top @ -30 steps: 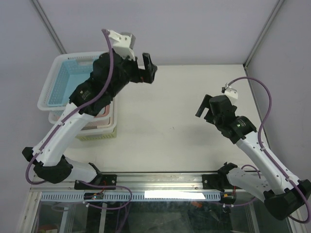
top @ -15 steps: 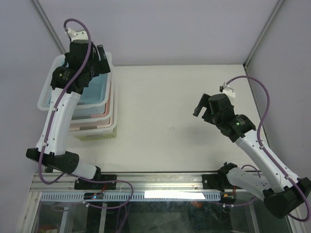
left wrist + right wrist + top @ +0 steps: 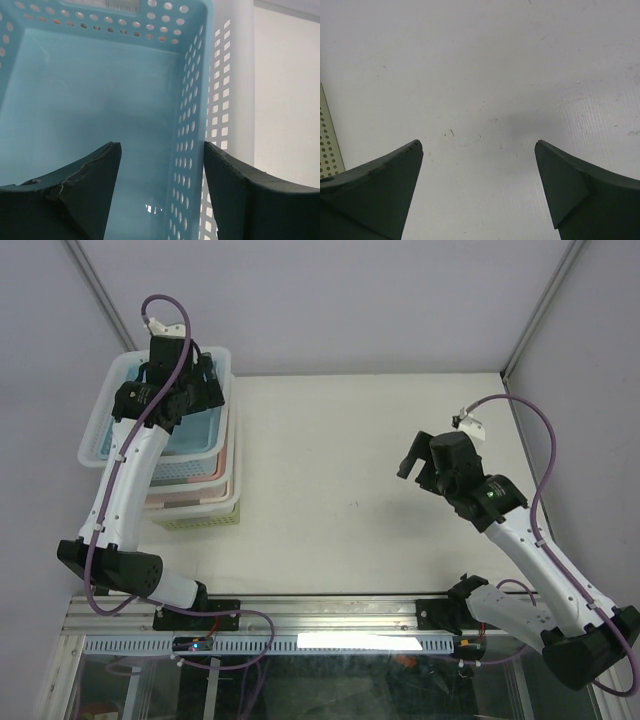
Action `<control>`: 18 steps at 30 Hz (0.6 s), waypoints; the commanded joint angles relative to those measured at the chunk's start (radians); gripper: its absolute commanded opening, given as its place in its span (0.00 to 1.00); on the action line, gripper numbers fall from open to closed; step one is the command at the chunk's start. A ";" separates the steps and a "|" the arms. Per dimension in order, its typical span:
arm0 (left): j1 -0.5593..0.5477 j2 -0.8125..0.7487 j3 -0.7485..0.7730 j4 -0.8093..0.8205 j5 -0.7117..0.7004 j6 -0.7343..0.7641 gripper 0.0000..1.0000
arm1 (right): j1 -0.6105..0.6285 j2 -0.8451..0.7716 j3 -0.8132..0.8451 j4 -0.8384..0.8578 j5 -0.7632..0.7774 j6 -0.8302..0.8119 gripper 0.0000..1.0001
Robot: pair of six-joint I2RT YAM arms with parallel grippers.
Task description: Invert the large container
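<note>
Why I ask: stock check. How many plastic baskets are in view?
5, stacked at left: large white perforated basket on top, blue basket nested inside it, pink basket beneath, another white basket around it, pale green basket lowest; more may be hidden.

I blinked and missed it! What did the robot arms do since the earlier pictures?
The left arm swung left, from over the far middle of the table to the basket stack. The left gripper now hangs open astride the right wall of the blue basket nested in the large container, holding nothing. The right gripper stayed open above the table; the baskets did not move.
</note>
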 commanded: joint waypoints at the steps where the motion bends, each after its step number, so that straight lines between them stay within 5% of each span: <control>1: 0.000 -0.030 -0.044 0.042 -0.009 0.018 0.66 | -0.004 0.006 0.060 0.022 0.012 0.005 0.99; 12: 0.000 -0.030 -0.039 0.062 -0.006 0.041 0.38 | -0.004 0.027 0.078 0.022 -0.013 0.017 0.99; 18: 0.000 -0.069 0.019 0.084 0.027 0.055 0.11 | -0.003 0.013 0.089 -0.007 0.032 0.014 0.99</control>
